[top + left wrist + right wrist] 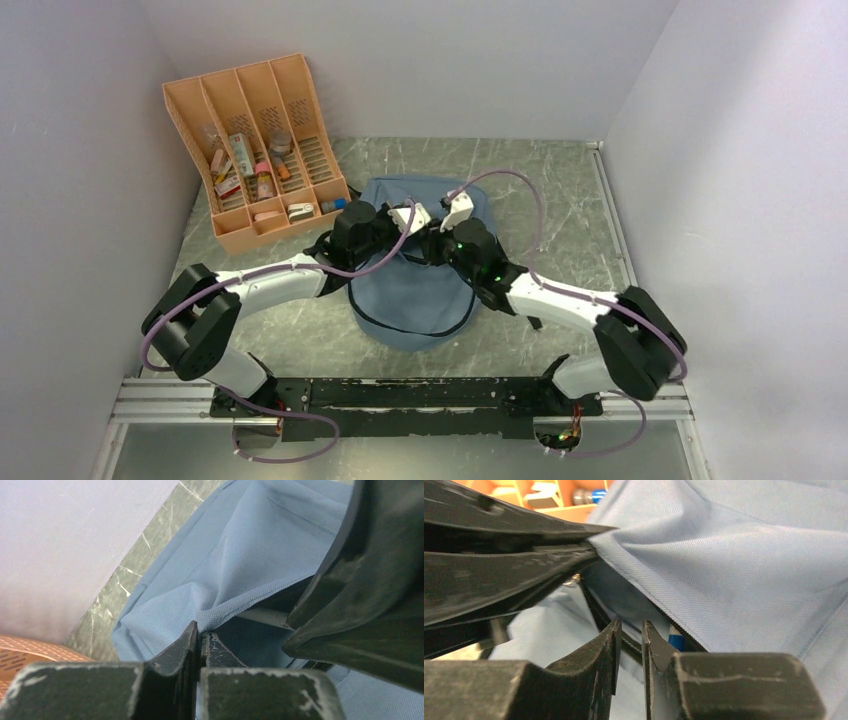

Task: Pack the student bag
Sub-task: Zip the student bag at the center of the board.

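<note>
The student bag (415, 295), soft grey-blue with dark zippers, lies in the middle of the table, and both arms meet over its far half. In the left wrist view my left gripper (200, 631) is shut on a fold of the bag's fabric (235, 575) at the edge of the opening, holding it up. My right gripper (631, 626) sits right beside it, its jaws a narrow gap apart with nothing clamped between them. The dark zipper (596, 612) runs just beyond its tips. Inside the opening a blue-and-white item (675, 637) shows.
An orange slotted organizer (255, 150) holding several small items stands at the back left, close to the bag. Grey walls close in the table on the left, back and right. The left gripper's dark fingers (509, 565) fill the upper left of the right wrist view.
</note>
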